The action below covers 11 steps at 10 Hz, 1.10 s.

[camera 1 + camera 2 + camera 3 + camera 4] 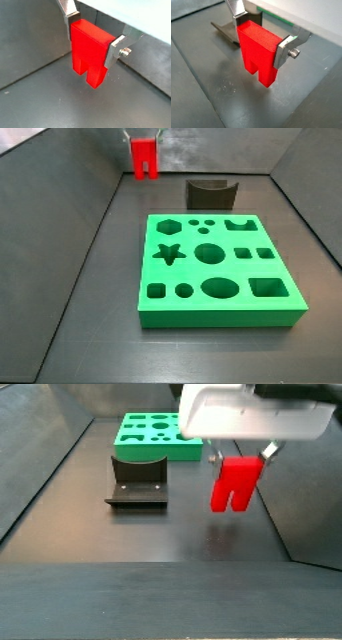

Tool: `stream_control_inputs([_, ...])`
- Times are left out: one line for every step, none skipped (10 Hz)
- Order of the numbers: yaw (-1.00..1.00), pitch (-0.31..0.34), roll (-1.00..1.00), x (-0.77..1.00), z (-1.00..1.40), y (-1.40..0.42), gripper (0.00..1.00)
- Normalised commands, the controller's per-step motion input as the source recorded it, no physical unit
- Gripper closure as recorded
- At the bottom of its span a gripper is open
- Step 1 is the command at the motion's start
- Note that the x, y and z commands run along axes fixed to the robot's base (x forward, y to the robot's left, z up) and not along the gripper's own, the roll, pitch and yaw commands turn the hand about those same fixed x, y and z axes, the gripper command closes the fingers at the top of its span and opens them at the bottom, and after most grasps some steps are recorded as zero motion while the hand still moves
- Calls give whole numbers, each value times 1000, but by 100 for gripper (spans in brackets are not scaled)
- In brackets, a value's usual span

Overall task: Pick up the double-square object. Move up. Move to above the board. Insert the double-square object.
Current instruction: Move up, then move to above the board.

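Plastic, by the look of it, is making the double-square object light, stiff and rather slick, best pinched on its solid body; the gripper is clamping it there, prongs hanging down, clear of the floor, well apart from the board; the fixture is standing between.

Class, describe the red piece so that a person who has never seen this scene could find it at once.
Start at the board, the big green slab full of cut-out holes on the dark floor, then pass the fixture to the gripper hanging beyond it. The double-square object sits clamped between its jaws, clear of the floor. It is the only red thing: a flat block with two square prongs pointing down.
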Motion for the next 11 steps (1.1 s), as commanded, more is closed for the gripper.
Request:
stream_control_inputs([-5,52,81,-32,281,-7,100])
stream_control_inputs([-96,-161,-17,-66,1000,-133,100])
stream_control_inputs([-92,-160,-7,-65,1000,-135,100])
stream_control_inputs([-75,-121,15,-73,1000,-129,100])
stream_control_inputs([-60,-76,33,-73,1000,-121,100])
stream_control_inputs([-39,-12,57,-70,1000,-113,100])
stream_control_inputs([-12,27,75,-66,1000,-108,100])
stream_control_inputs([4,42,89,-65,1000,-103,100])
stream_control_inputs([11,50,98,-63,1000,-100,100])
stream_control_inputs([21,63,102,-56,1000,-92,100])
stream_control_inputs([23,77,87,-49,1000,-86,100])
